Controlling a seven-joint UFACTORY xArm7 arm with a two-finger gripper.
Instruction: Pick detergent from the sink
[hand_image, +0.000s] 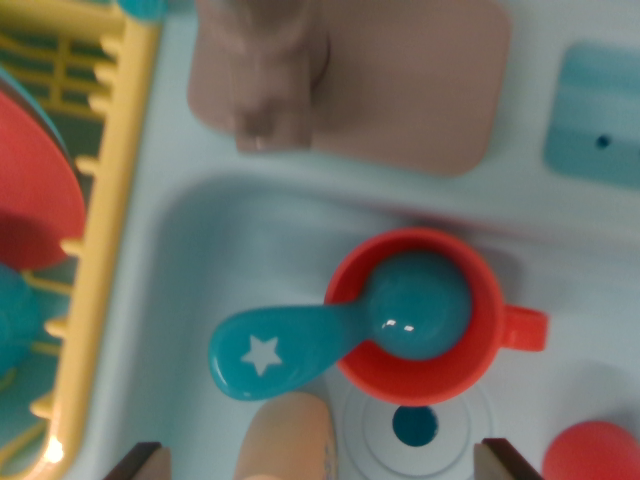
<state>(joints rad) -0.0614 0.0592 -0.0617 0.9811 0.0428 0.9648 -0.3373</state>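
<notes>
A peach-coloured rounded bottle (287, 440), which looks like the detergent, lies in the pale blue sink (215, 250) at the bottom edge of the wrist view, only partly in frame. My gripper (320, 462) is open. Its two dark fingertips show at the bottom left (137, 462) and bottom right (505, 460), with the bottle between them, nearer the left one. Nothing is held.
A red cup (480, 300) with a teal star-marked spoon (300, 345) in it sits mid-sink, above the drain (414, 426). A red round object (597, 450) is at the bottom right. The beige faucet (265, 80), a teal pad (592, 112) and a yellow rack (105, 240) with a red plate (35, 195) surround the basin.
</notes>
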